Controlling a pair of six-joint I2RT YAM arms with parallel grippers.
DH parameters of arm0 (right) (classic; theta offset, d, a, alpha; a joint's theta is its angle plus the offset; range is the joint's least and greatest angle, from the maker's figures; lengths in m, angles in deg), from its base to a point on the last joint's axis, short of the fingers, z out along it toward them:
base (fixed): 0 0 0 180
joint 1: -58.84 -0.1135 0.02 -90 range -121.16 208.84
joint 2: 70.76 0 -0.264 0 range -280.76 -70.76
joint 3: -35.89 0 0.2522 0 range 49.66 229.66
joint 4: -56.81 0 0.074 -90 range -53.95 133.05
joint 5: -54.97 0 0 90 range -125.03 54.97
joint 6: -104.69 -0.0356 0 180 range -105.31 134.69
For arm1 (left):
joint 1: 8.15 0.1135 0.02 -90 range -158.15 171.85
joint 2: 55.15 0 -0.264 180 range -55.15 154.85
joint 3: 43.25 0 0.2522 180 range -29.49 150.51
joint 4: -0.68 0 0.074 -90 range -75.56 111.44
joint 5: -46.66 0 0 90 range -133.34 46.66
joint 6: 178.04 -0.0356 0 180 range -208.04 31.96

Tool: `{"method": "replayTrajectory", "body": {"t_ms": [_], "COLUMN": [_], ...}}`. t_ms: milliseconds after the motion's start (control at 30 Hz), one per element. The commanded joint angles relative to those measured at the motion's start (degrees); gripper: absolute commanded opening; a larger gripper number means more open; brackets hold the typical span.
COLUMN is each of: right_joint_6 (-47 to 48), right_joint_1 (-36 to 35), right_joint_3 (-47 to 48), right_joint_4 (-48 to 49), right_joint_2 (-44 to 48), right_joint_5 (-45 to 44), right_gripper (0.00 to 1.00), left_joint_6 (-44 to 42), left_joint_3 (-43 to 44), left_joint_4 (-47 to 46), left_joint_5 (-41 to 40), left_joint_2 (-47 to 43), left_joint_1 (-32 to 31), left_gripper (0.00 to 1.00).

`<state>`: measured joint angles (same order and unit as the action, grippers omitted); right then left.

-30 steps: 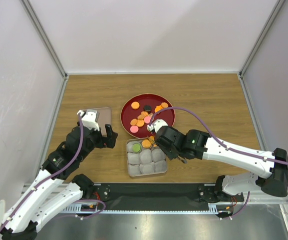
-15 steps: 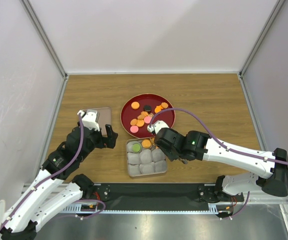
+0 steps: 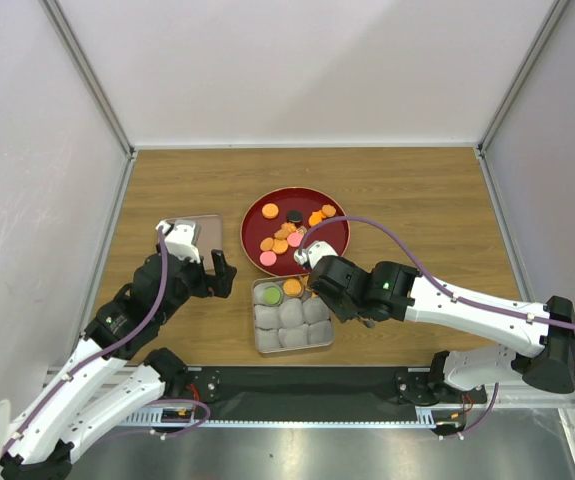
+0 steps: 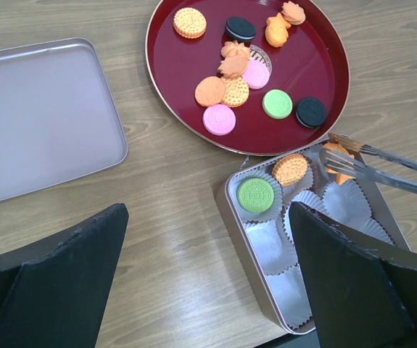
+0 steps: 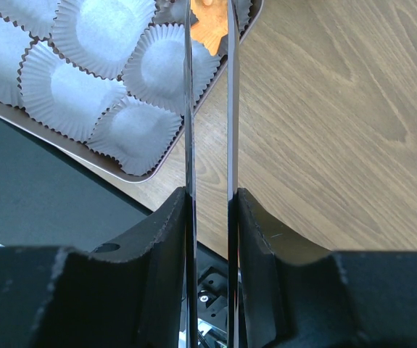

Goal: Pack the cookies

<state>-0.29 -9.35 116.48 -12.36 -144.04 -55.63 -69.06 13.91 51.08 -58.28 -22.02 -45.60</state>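
Now the right gripper [image 5: 209,209], closed narrowly on tongs [image 4: 393,177], holds an orange cookie [image 4: 336,156] over the tin's [image 4: 226,206] upper-right corner. The next move calls for a gentle release there. More cookies [image 4: 219,119] lie on the red plate [image 4: 166,101], top centre. The left gripper [image 4: 204,217] gapes wide, empty.

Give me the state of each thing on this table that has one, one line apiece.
Left hand, open, empty.
Right hand, shut on the tongs.
Tongs, closed on an orange cookie over the tin.
Tin, open, two packed cookies inside.
Lid, off, lying flat, empty.
Red plate, holding loose cookies.
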Motion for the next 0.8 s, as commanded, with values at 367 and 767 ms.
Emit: {"method": "replayTrajectory", "body": {"t_ms": [367, 767], "right_joint_6": [-0.7, -0.9], "right_joint_1": [-0.5, -0.5], "right_joint_3": [0.1, 0.0], "right_joint_4": [0.9, 1.1], "right_joint_2": [0.0, -0.2], "right_joint_5": [-1.3, -1.1], "right_gripper": [0.22, 0.25], "left_joint_6": [0.1, 0.2], "left_joint_3": [0.7, 0.8], "left_joint_4": [-0.5, -0.5], "left_joint_5": [-1.4, -1.7], "left_joint_2": [-0.1, -0.1], "left_joint_1": [-0.8, -1.0], "left_gripper": [1.00, 1.00]}}
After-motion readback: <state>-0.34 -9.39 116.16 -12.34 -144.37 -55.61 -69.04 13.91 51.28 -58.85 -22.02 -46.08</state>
